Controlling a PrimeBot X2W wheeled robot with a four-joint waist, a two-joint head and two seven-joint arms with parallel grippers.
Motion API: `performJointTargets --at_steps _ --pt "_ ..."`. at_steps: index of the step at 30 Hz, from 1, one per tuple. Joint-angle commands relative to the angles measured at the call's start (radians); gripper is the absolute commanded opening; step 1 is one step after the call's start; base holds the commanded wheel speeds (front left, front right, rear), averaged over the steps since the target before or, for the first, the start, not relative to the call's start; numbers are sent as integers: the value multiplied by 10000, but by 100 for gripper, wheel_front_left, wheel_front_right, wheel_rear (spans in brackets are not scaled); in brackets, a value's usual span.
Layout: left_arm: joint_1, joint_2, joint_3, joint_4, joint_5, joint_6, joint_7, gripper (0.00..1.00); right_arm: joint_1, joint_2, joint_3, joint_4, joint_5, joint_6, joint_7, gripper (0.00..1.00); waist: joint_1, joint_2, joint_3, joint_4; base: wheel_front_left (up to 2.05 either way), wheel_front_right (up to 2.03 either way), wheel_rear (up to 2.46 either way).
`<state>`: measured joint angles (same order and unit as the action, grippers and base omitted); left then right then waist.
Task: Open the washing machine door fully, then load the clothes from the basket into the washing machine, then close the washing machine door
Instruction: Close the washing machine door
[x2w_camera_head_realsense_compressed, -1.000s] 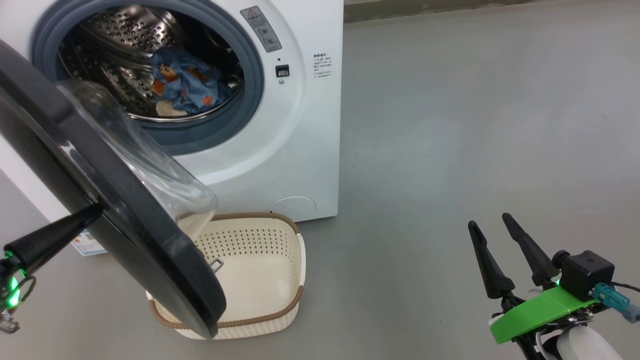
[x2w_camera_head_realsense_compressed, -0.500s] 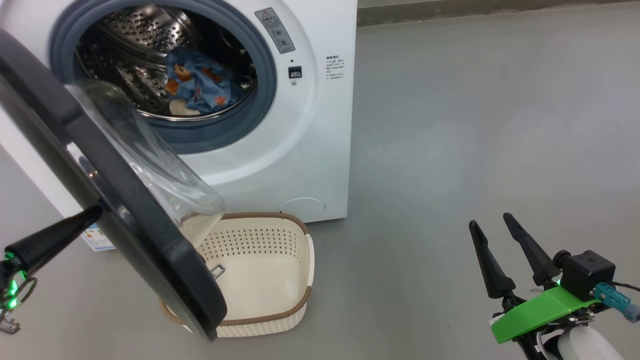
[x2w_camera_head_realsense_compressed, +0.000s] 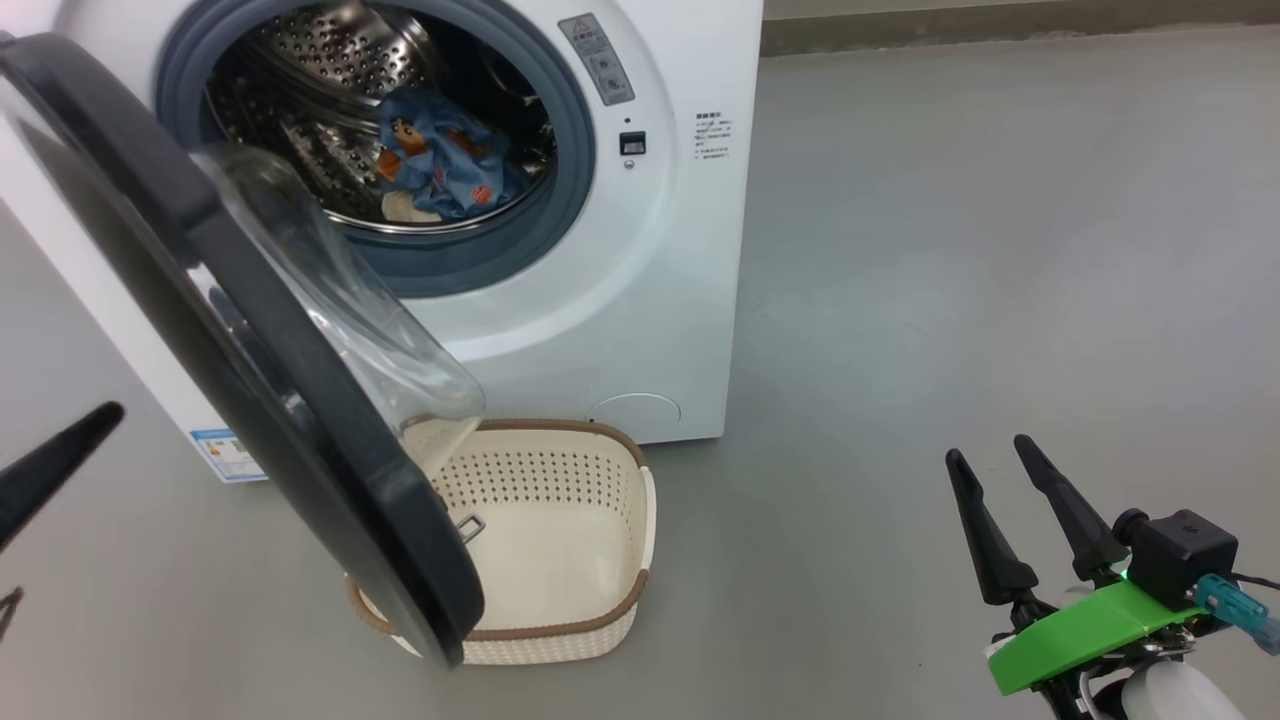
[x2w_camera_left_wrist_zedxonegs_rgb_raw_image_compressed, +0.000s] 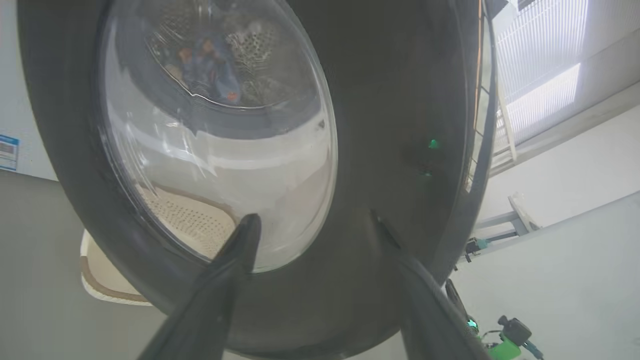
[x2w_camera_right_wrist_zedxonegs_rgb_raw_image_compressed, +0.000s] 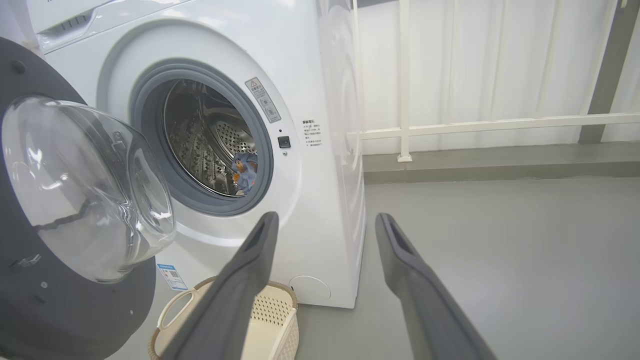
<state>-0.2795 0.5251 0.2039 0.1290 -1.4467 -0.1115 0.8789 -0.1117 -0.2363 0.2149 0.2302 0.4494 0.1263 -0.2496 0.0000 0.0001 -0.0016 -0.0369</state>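
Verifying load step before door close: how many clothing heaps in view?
1: the clothes lie bunched in the washing machine drum. The basket shows none, though the washing machine door hides part of it.

You can't read a single word here. On the front of the white boxy front-loading washing machine (x2w_camera_head_realsense_compressed: 680, 300), a slim grey sticker (x2w_camera_head_realsense_compressed: 600, 60) shows a red warning triangle. To its right is a small block of dark print (x2w_camera_head_realsense_compressed: 714, 135), too fine to read. Low on the machine's side, a blue-and-white label (x2w_camera_head_realsense_compressed: 228, 452) is possibly an energy sticker.
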Motion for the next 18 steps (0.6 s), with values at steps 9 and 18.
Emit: performJointTargets --at_steps 9,18 --pt "801 529 137 -916 1870 -187 -2808 100 -134 -149 -35 -338 2 44 -122 100 0 -1 19 169 0 0 0" --pt "2083 1142 -1240 -1244 3236 -190 -6231 100 -198 -218 -113 -389 23 44 -122 100 0 -1 32 127 0 0 0"
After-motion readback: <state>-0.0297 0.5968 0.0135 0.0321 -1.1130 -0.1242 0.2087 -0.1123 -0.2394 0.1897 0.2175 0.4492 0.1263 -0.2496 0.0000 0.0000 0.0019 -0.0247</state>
